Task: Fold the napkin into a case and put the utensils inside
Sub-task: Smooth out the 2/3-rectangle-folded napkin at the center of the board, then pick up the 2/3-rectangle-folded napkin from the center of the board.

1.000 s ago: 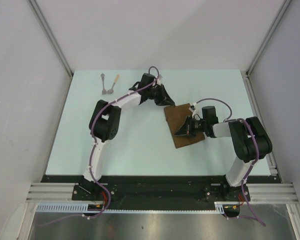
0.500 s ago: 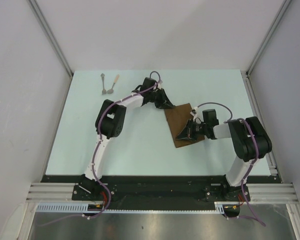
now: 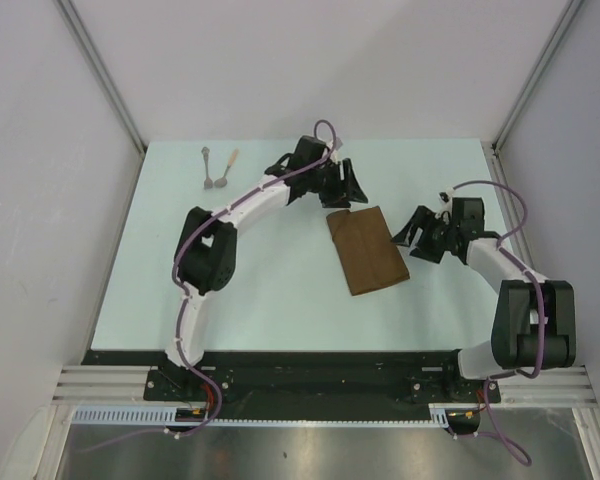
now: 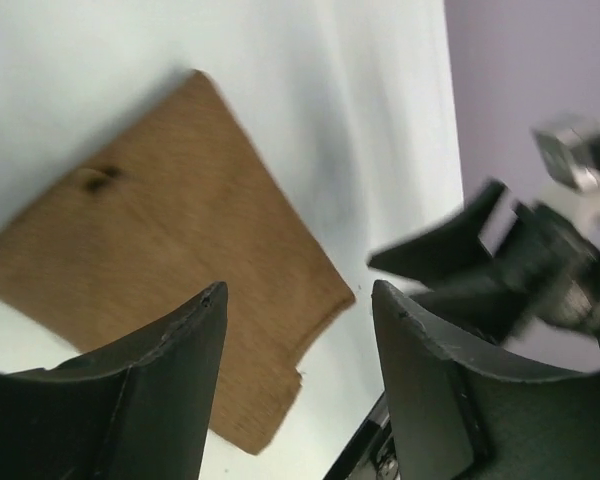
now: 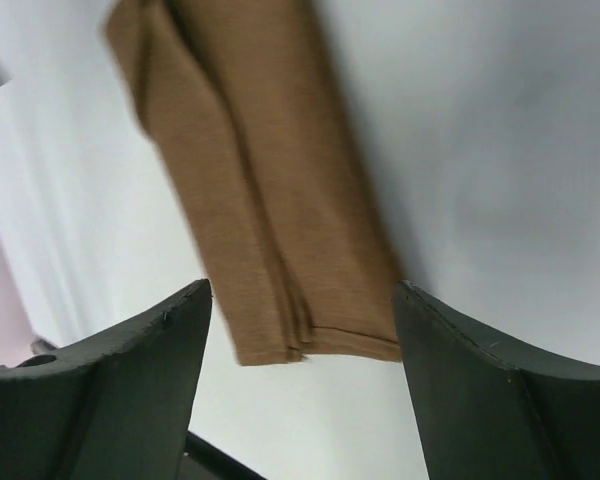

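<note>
While both sets of jaws stand wide and empty, I have my left gripper [image 4: 298, 295] hanging just past the far end of the folded napkin [image 3: 368, 250]. My right gripper [image 5: 302, 290] sits with the cloth just off to its left, not touching. The utensils [image 3: 218, 168] lie well to the left of my left gripper, outside the cloth. My worry is the loose layers: a finger dragging across them could flip the fold open.

Pale mint flat desk [image 3: 260, 300], grey enclosure walls [image 3: 310, 60] on three sides, aluminium rail [image 3: 100, 383] at near edge (black base plate [image 3: 320, 365] alongside).
</note>
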Tool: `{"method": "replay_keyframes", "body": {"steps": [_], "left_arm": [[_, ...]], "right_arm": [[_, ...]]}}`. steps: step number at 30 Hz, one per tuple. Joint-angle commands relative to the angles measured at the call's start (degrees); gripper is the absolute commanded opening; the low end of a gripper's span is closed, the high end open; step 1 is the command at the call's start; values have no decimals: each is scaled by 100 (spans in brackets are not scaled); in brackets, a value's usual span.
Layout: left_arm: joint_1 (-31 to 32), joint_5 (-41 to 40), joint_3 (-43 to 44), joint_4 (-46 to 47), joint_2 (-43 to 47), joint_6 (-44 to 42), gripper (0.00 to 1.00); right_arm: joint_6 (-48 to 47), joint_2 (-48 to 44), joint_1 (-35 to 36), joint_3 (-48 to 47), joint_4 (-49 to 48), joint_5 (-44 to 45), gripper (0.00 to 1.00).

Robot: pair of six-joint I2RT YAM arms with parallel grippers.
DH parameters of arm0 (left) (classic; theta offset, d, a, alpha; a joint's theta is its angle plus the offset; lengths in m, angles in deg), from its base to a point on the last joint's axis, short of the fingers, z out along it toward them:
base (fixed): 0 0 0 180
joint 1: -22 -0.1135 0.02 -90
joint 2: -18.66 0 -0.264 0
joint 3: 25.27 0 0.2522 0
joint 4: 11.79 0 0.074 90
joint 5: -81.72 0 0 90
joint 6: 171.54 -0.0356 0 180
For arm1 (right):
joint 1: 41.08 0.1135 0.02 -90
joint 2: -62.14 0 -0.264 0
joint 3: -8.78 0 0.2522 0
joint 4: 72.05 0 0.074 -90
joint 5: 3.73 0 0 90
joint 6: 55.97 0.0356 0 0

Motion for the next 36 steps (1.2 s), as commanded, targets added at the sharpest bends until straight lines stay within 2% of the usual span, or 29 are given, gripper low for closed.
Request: {"method": "replay_keyframes", "body": {"steps": [1,4,5,6,9,11,15,17,18,20,21,26,27,29,30,33,36], "left_arm": [[733,-698,-93,-507,660,-761,66],[1234,-1418,-259,-762,775,-1166,65],[1436,-1629,-399,-589,975,-1210,64],[1525,-1875,-897,-396,1099,-1254,63],[1762,-2035,-1873,405,1557,-1246,61],[1868,-2079,-2105,538,1636,-1237,61],[1912,-1957,-2623,863,1829,-1237,59],[1947,-1991,-2686,846,1865,-1324,59],[1956,-2026,-2730,828,1874,-1403,59],[2009,-2106,-2931,959,1996,-1483,60],[2026,-2106,-3028,1038,2049,-1526,61],[2315,-2491,-3590,1478,2436,-1719,68],[2377,-2580,-3643,1513,2462,-1772,69],[2588,-2913,-3601,1426,2437,-1930,80],[2659,-3149,-3530,1330,2375,-1992,80],[2966,-3720,-3126,917,2015,-2212,81],[3221,-4117,-2740,636,1664,-2414,80]], "right_arm": [[-245,161,-317,228,480,318,79],[-236,380,-502,430,208,55,79],[-254,442,-511,466,25,-42,79],[-245,555,-511,519,-47,-173,78],[-227,697,-511,642,-266,-332,76],[-262,846,-511,695,-346,-324,73],[-166,952,-502,835,-557,-570,60],[-61,882,-493,914,-645,-649,44],[-8,856,-484,1019,-662,-675,33],[97,681,-379,1134,-689,-728,28],[167,593,-327,1282,-680,-719,21],[1299,-162,297,2100,-1566,-965,15],[1450,-268,324,2214,-1681,-1026,18],[1461,-515,211,2277,-1613,-1045,27],[1373,-742,97,2242,-1438,-966,39],[1040,-1094,-500,1944,-471,-405,61],[855,-1236,-1020,1698,275,1,74]]}}
